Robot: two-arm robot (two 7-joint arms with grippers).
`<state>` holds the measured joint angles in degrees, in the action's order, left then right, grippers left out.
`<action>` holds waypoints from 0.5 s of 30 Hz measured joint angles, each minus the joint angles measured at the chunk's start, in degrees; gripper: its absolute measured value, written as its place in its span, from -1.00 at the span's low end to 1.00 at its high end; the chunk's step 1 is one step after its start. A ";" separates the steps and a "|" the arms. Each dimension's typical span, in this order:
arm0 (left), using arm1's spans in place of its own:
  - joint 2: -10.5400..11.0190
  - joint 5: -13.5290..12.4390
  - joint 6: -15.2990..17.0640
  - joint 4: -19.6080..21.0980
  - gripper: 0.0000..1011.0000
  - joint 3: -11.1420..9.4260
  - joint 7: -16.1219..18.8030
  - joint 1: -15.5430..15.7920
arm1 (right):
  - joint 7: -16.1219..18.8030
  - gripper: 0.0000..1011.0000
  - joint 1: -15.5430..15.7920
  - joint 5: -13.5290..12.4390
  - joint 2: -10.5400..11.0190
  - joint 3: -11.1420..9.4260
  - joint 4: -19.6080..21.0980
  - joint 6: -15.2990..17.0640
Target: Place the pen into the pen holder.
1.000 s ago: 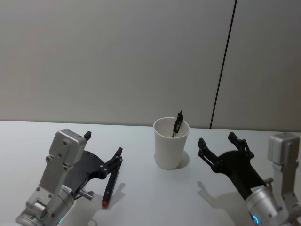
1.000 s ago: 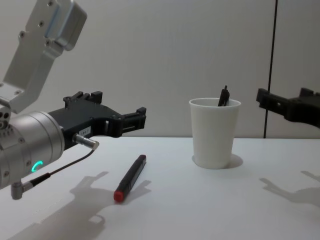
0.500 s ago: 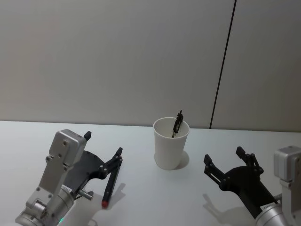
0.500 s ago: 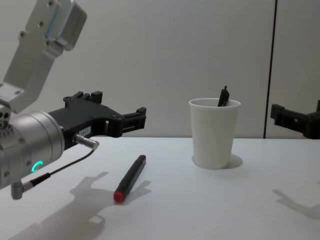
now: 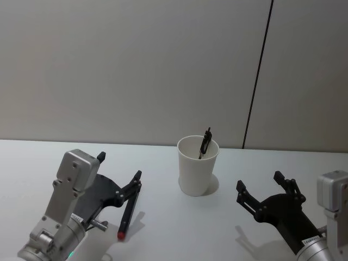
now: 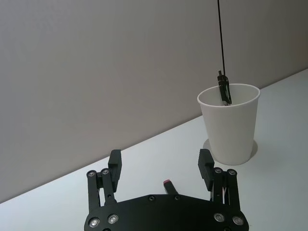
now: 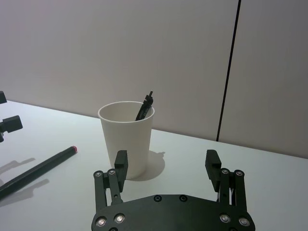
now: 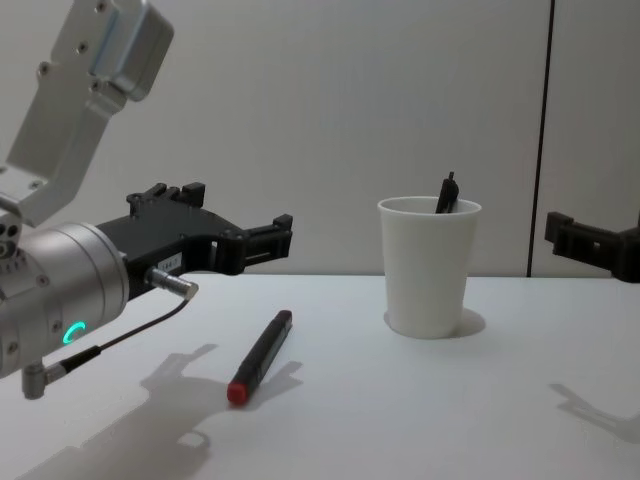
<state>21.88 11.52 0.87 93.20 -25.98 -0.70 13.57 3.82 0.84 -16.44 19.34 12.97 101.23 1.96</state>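
The pen holder [image 5: 197,168] is a white paper cup on the table's middle, and a black pen [image 5: 205,142] leans inside it with its top above the rim. A second pen [image 5: 126,212], black with a red end, lies flat on the table left of the cup [image 8: 428,265]. My left gripper [image 5: 119,166] is open, hovering just above that lying pen [image 8: 260,355]; its red end [image 6: 167,182] shows between the fingers. My right gripper [image 5: 259,181] is open and holds nothing, right of the cup [image 7: 126,139] and nearer to me.
The white table [image 5: 179,228] runs back to a plain grey wall with a dark vertical seam [image 5: 257,81]. Both arms' shadows fall on the tabletop near the front.
My right gripper has drawn back from the cup toward me and lower, still open. The left gripper, both pens and the cup have not moved.
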 joint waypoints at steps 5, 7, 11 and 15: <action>0.10 0.62 1.19 0.41 0.98 0.29 -0.68 -0.14 | 0.00 0.98 0.00 0.00 0.00 -0.02 0.00 0.00; 0.20 1.12 2.05 0.75 0.98 0.48 -1.08 -0.28 | 0.00 0.98 0.00 0.00 0.00 -0.03 0.00 0.00; 0.47 2.21 4.01 1.53 0.98 0.89 -1.84 -0.69 | 0.00 0.98 0.00 0.00 0.00 -0.03 0.00 -0.01; 0.71 3.37 6.23 2.47 0.98 1.35 -2.57 -1.30 | 0.01 0.98 0.00 -0.01 0.00 -0.04 0.00 -0.01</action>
<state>22.59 14.89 7.09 95.67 -24.63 -3.27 12.27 3.83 0.84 -16.45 19.34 12.94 101.23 1.95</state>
